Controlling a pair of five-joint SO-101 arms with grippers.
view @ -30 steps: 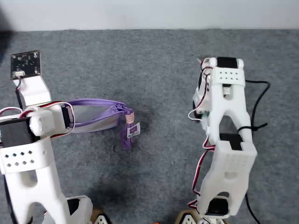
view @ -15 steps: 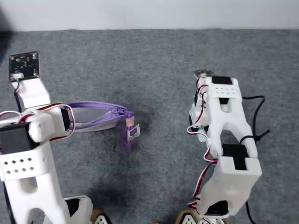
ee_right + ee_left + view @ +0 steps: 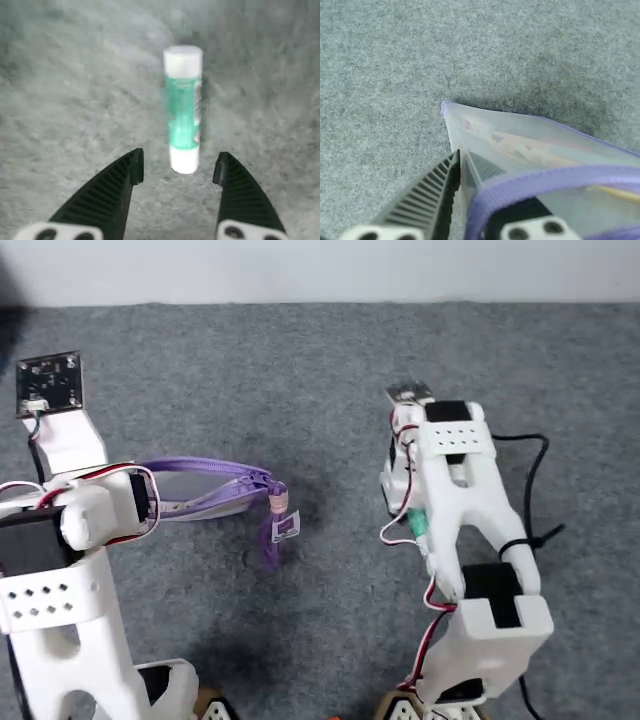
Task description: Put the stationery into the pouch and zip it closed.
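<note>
Grey carpet-like table (image 3: pixel 330 360) under everything.

Pouch (image 3: pixel 535 150):
- Translucent plastic with a purple zip (image 3: pixel 200 464), lying toward the left side of the table, mouth apparently open.
- Left gripper (image 3: pixel 462 162) clamped on one wall of the pouch near a corner, one finger outside, the other inside the mouth.
- Expect thin, floppy, light material, judged likely to sag or fold shut if released. Keep the hold close to the stiffer zip band, not on bare film.
- Pale shapes visible through the wall, too blurred to identify.

Glue stick (image 3: pixel 183 107):
- Green body, white at both ends, lying flat on the table beneath the right arm, well apart from the pouch.
- Right gripper (image 3: pixel 179 159) spread wide, one finger to either side of the nearer white end, not touching it.
- Treat as light, rigid and smooth. Round body judged prone to rolling and to squirting out of a shallow pinch.
- Take hold across the green middle, fingers square to the long axis, not on an end.

Zip pull (image 3: pixel 275 498) with small tag (image 3: pixel 286 524):
- Located at the end of the pouch nearer the right arm.
- Small, limp, likely to swing.
- For closing, pinch the pull itself, not the tag.
</note>
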